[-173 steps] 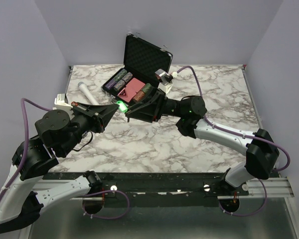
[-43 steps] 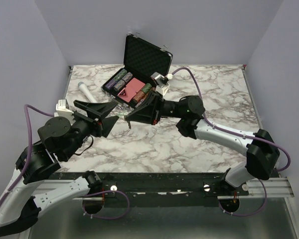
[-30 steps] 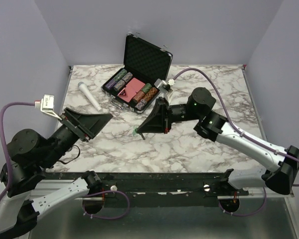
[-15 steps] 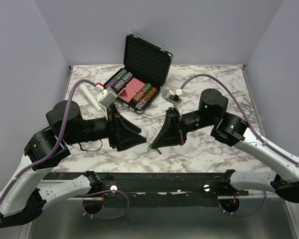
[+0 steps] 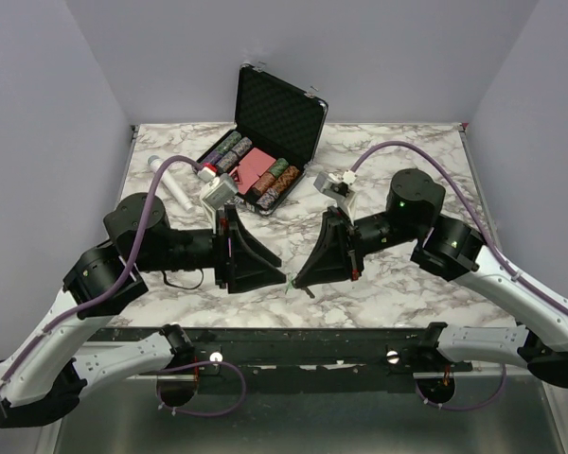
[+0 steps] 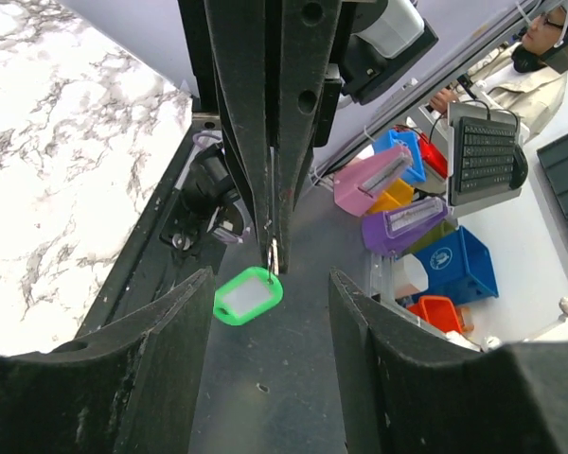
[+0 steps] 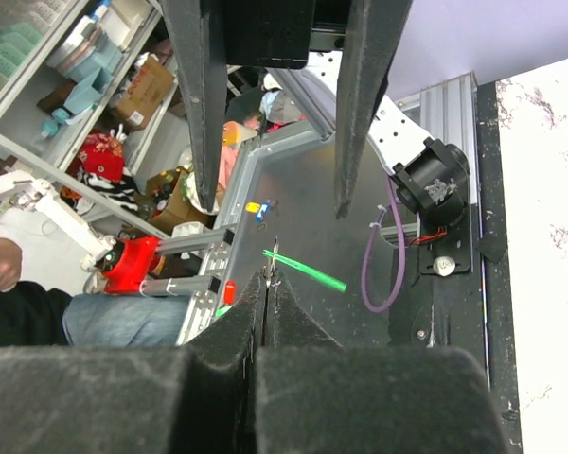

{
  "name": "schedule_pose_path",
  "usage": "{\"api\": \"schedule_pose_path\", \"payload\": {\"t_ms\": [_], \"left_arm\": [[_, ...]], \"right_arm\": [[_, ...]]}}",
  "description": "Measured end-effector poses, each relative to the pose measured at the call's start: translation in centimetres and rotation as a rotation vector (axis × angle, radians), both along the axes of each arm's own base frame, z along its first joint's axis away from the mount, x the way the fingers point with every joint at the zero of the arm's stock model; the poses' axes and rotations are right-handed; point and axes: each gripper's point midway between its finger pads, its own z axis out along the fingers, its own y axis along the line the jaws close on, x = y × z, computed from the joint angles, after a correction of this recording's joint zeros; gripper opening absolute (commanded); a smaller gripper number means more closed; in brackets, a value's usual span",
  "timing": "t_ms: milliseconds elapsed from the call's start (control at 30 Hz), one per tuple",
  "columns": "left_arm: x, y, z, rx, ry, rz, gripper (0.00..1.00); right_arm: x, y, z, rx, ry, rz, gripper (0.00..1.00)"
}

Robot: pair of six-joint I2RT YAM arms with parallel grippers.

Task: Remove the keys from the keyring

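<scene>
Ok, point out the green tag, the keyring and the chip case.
green tag (image 6: 248,296): left wrist view, centre of its pale label.
keyring (image 6: 274,256): left wrist view, metal just below the tool tips.
chip case (image 5: 282,109): top view, foam of open lid.

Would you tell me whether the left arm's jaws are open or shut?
Open: the left gripper shows its fingers wide apart in its wrist view, the green tag between them hanging from the right gripper.
</scene>
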Motion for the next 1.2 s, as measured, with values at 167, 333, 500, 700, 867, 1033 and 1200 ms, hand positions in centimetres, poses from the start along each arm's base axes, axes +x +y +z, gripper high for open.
{"api": "schedule_pose_path", "payload": {"t_ms": [167, 333, 500, 700, 867, 1033, 1200], "left_arm": [[0.1, -1.0, 0.0, 0.013, 0.014, -0.024, 0.48], [-0.4, -1.8, -0.4, 0.029, 0.033, -0.052, 0.35], [-0.9, -2.0, -0.3, 0.027, 0.033, -0.068, 0.13], [-0.8, -2.6, -0.4, 0.045, 0.041, -0.072, 0.00], [-1.0, -2.8, -0.2, 0.043, 0.036, -0.068, 0.00], [-1.0, -3.1, 0.2, 0.025, 0.035, -0.049, 0.00], [-1.7, -3.8, 0.5, 0.001, 0.037, -0.041, 0.00]], "right_arm": [[-0.3, 0.0, 0.4, 0.002, -0.005, 0.002, 0.01], [-0.4, -0.1, 0.2, -0.005, -0.004, 0.001, 0.01], [-0.4, -0.1, -0.1, -0.019, -0.003, -0.009, 0.01], [-0.7, -0.6, 0.3, -0.010, -0.017, -0.014, 0.01], [-0.5, -0.7, 0.4, -0.005, -0.023, -0.034, 0.01], [-0.3, -1.2, 0.9, 0.026, -0.043, -0.085, 0.01], [-0.7, -1.9, 1.1, 0.071, -0.045, -0.103, 0.01]]}}
